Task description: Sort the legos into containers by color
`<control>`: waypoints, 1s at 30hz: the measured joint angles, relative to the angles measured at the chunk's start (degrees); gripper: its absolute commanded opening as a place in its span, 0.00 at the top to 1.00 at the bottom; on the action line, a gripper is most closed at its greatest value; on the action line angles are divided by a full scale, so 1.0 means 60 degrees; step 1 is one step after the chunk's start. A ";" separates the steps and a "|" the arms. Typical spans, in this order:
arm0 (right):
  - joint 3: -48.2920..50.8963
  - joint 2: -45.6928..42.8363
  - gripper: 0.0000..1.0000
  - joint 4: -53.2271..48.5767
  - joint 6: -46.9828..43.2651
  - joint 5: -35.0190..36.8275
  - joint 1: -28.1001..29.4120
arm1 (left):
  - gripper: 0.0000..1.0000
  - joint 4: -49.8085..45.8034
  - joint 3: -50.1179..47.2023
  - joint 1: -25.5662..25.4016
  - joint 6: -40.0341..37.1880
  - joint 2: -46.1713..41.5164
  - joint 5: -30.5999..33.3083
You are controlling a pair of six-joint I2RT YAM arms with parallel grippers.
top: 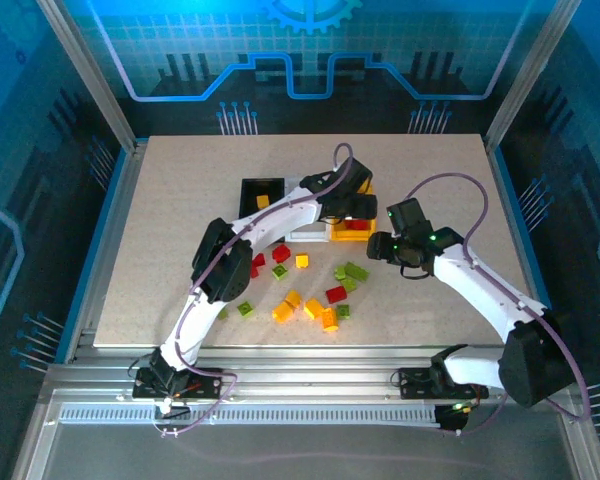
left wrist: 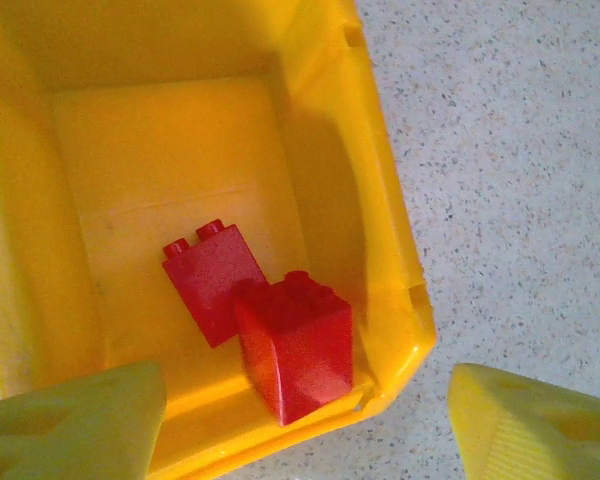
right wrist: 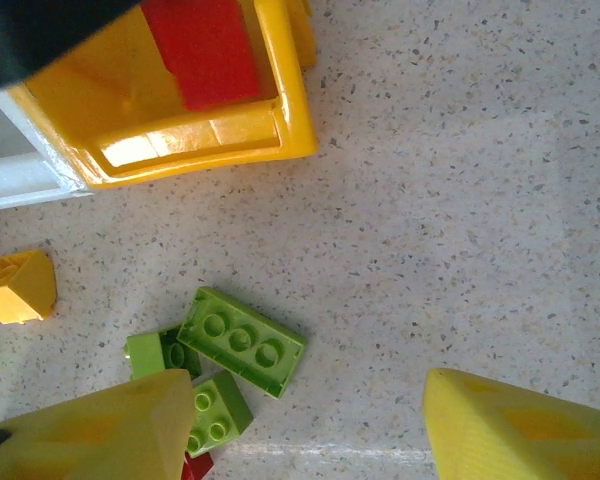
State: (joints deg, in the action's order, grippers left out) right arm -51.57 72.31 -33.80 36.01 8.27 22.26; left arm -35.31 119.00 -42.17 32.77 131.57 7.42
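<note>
Red plastic shows on the floor of the yellow bin [left wrist: 380, 200]: one red brick [left wrist: 212, 285] lies flat with its two studs toward the far wall, and a second red brick [left wrist: 300, 350] overlaps its near corner, close to the bin's right wall. Whether the second leans on the first or merely touches it is hard to make out. From above, the left arm covers part of this bin and most of the white bin [right wrist: 15, 180], which is also cut off at the frame edge in the right wrist view. The black bin [top: 262, 190] is partly covered too, with one yellow piece [top: 263, 201] inside. Both red bricks lie beneath the left gripper [left wrist: 302, 425], apart from it. Its fingertips, cropped by the lower edge of the wrist view, stand wide apart, one over the bin's near wall and the other over the bare table [left wrist: 520, 150], with nothing held between them. The right gripper [right wrist: 310, 425] hangs just beside the yellow bin's near right corner, by a cluster of green bricks [right wrist: 242, 342], one partly hidden behind a fingertip. Its fingers are spread too, speckled surface between them, gripping nothing. Loose legos [top: 310, 300] in red, yellow-orange and green lie scattered in front of the bins, between the arms.
</note>
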 measured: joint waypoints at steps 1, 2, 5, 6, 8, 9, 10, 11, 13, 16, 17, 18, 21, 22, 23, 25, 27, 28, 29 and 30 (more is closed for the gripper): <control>0.0000 0.0000 0.35 0.0000 -0.0007 -0.0040 0.0000 | 0.08 0.0084 -0.0091 -0.0018 0.0033 -0.0066 -0.0029; 0.0000 0.0000 0.35 0.0000 -0.0022 -0.0076 0.0000 | 0.02 0.0189 -0.0291 -0.0029 0.0036 -0.0204 -0.0062; 0.0000 0.0004 0.33 0.0004 -0.0076 -0.0240 0.0000 | 0.01 0.0605 -0.1534 -0.0055 0.0087 -0.1140 -0.0120; 0.0000 0.0026 0.32 0.0011 -0.0117 -0.0299 0.0004 | 0.01 0.0772 -0.2124 -0.0055 0.0091 -0.1621 -0.0153; 0.0000 0.0160 0.32 0.0029 -0.0229 -0.0419 0.0040 | 0.01 0.1093 -0.3279 -0.0062 0.0164 -0.2626 -0.0182; -0.0004 0.0306 0.31 0.0047 -0.0262 -0.0463 0.0109 | 0.01 0.1228 -0.3872 -0.0066 0.0229 -0.3202 -0.0189; -0.0004 0.0474 0.31 0.0069 -0.0299 -0.0477 0.0193 | 0.01 0.1377 -0.4353 -0.0080 0.0262 -0.3661 -0.0211; -0.0004 0.0696 0.31 0.0080 -0.0328 -0.0499 0.0339 | 0.01 0.1534 -0.4965 -0.0080 0.0299 -0.4258 -0.0215; -0.0004 0.1126 0.32 0.0117 -0.0368 -0.0539 0.0688 | 0.01 0.1818 -0.6036 -0.0091 0.0310 -0.5257 -0.0215; -0.0040 0.1778 0.35 0.0273 -0.0433 -0.0568 0.1326 | 0.01 0.2084 -0.7650 -0.0127 0.0452 -0.6583 -0.0211; -0.0102 0.1993 0.37 0.0306 -0.0470 -0.0557 0.1545 | 0.01 0.2146 -0.8178 -0.0142 0.0521 -0.6961 -0.0211; -0.0200 0.2193 0.38 0.0313 -0.0495 -0.0525 0.1741 | 0.01 0.2193 -0.8674 -0.0146 0.0568 -0.7300 -0.0208; -0.0750 0.2863 0.45 0.0313 -0.0521 -0.0291 0.2248 | 0.01 0.2153 -0.9956 -0.0146 0.0805 -0.8145 -0.0131; -0.0976 0.3096 0.47 0.0321 -0.0521 -0.0182 0.2368 | 0.01 0.2106 -1.0313 -0.0142 0.0852 -0.8389 -0.0055; -0.1158 0.3289 0.48 0.0321 -0.0506 -0.0109 0.2430 | 0.01 0.1996 -1.0590 -0.0142 0.0918 -0.8615 0.0058; -0.1428 0.3606 0.51 0.0324 -0.0503 0.0080 0.2499 | 0.01 0.1854 -1.1023 -0.0142 0.1049 -0.9063 0.0306; -0.1610 0.3865 0.54 0.0280 -0.0481 0.0259 0.2543 | 0.01 0.1734 -1.1329 -0.0142 0.1096 -0.9526 0.0561; -0.1716 0.4011 0.55 0.0233 -0.0455 0.0364 0.2590 | 0.01 0.1687 -1.1460 -0.0142 0.1133 -0.9759 0.0688; -0.1818 0.4167 0.56 0.0193 -0.0441 0.0452 0.2641 | 0.01 0.1621 -1.1581 -0.0142 0.1209 -1.0007 0.0827; -0.1894 0.4280 0.57 0.0157 -0.0426 0.0532 0.2688 | 0.01 0.1570 -1.1653 -0.0142 0.1246 -1.0174 0.0929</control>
State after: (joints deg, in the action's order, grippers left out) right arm -62.94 98.00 -32.86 33.45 11.46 38.39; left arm -25.89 49.08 -43.03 40.25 70.52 12.99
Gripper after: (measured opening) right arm 0.448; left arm 0.989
